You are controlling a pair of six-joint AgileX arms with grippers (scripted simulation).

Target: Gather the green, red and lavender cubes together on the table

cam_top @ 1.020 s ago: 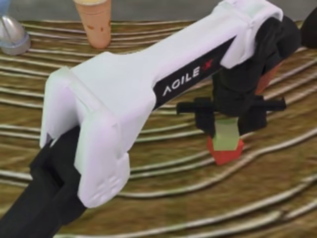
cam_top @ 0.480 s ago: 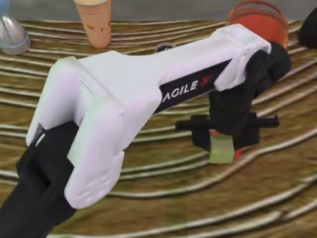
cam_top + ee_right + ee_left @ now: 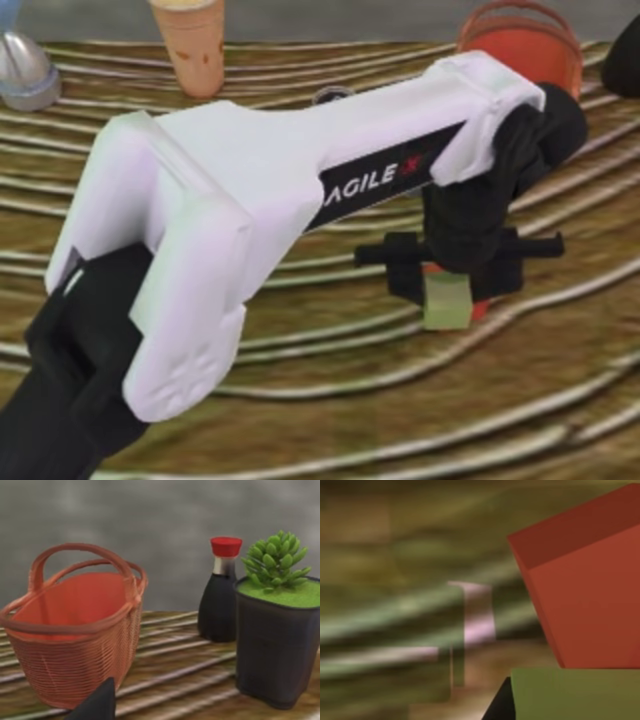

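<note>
Left arm stretched across the counter [image 3: 330,420] from the near left corner toward centre-right, left gripper [image 3: 447,290] pointing down over the cubes. Green cube [image 3: 446,303] between the black fingers [image 3: 408,280] — gripped on both sides, fingers closed to its width. Directly beneath it the red cube [image 3: 479,311], only a thin sliver showing at the green one's right and upper edges from above; whether green touches red or hangs just over it, cannot tell. In the left wrist view, red cube [image 3: 585,590] large and close, green cube [image 3: 575,692] at the edge of view just beside it, and no lavender cube in sight on the streaked counter.

Along the far edge: an orange patterned cup [image 3: 190,45] left of centre, a grey rounded object [image 3: 25,70] at the far left, a red woven basket [image 3: 525,45] at the far right.

Right arm off at the far right edge; fingers' state — cannot tell. Right wrist view: basket [image 3: 75,640], dark sauce bottle [image 3: 220,597] with a red cap, black pot with a green succulent [image 3: 277,640].
</note>
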